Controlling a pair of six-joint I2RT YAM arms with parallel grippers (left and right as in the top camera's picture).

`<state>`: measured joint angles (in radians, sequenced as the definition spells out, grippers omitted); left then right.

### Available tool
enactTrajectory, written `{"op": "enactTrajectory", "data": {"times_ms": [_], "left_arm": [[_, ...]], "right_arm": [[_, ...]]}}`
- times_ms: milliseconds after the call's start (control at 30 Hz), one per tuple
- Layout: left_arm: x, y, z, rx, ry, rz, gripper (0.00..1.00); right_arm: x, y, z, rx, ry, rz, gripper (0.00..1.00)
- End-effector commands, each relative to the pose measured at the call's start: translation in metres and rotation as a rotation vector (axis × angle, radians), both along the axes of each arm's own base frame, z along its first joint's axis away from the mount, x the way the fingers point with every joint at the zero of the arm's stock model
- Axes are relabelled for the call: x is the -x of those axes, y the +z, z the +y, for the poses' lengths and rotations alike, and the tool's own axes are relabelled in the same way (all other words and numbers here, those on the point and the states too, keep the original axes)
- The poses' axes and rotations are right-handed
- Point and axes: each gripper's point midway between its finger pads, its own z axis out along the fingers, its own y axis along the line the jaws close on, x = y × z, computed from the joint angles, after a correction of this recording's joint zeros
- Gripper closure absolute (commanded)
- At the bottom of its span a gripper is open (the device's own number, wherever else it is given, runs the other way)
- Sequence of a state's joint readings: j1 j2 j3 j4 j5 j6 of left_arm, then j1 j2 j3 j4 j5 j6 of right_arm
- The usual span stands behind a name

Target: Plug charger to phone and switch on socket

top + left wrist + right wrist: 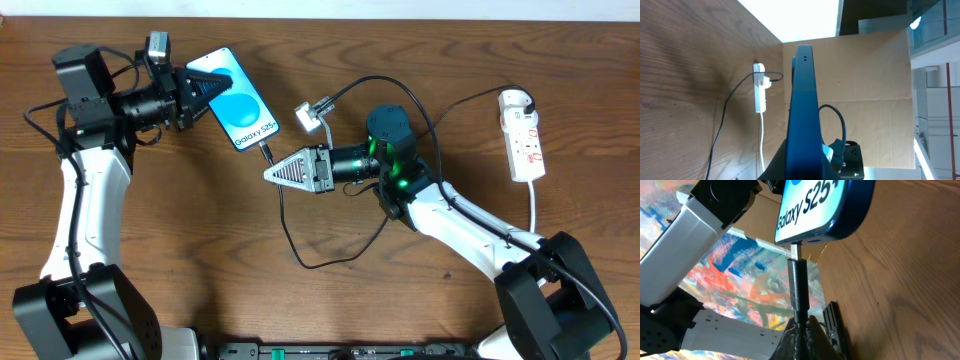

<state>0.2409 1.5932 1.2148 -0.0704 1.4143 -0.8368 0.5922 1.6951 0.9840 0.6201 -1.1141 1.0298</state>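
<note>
Below phone [243,105] in left fingers' [200,85] pinch, charger [799,285] tip, half hidden, in right fingers' [812,339].

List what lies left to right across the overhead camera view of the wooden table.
Slim blue-framed phone with light blue screen → right gripper, pinching the thin black charger cable → long white power strip with red markings. Left gripper clamps the phone and overlaps it, so omitted.
</note>
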Motion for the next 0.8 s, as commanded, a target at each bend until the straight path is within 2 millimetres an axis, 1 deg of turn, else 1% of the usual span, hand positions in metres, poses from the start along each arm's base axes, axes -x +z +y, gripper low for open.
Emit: {"op": "enactTrajectory", "data": {"times_ms": [0, 767], "left_arm": [[0.0072, 0.0147, -0.0064, 0.006, -0.045, -0.052, 0.93], [0.0071, 0.0147, -0.0064, 0.005, -0.045, -0.052, 0.93]], "right_arm": [[-0.0062, -0.0041, -0.0011, 0.003, -0.023, -0.009, 0.99], [-0.0013, -0.0048, 0.0025, 0.006, -0.01, -0.005, 0.99]]}}
